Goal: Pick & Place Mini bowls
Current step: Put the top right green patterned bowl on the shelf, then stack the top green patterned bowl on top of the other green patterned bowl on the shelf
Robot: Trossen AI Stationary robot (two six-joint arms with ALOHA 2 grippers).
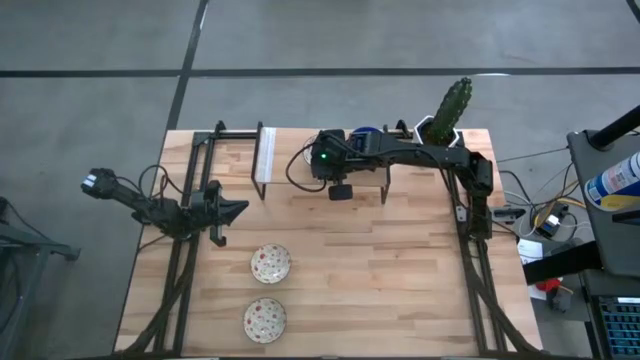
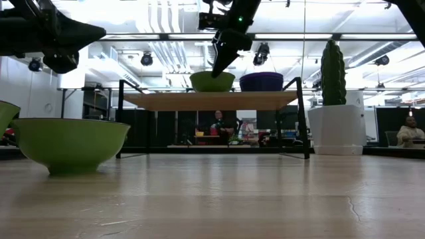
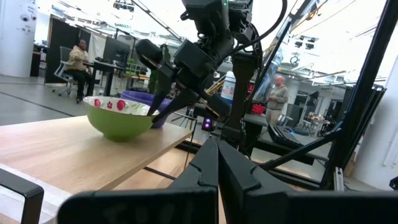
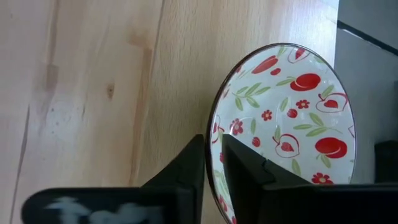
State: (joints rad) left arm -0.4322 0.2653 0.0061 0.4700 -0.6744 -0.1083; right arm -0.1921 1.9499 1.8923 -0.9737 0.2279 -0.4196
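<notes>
Landmark: the raised shelf (image 2: 209,100). Two patterned bowls (image 1: 270,263) (image 1: 265,318) lie on the table (image 1: 400,290) well in front of it. The left gripper (image 1: 236,210) waits beside them, fingers closed and empty. On the shelf, the right gripper (image 4: 213,163) is opening around the rim of a third patterned bowl (image 4: 283,124) (green outside), beside a blue bowl (image 2: 261,81).
</notes>
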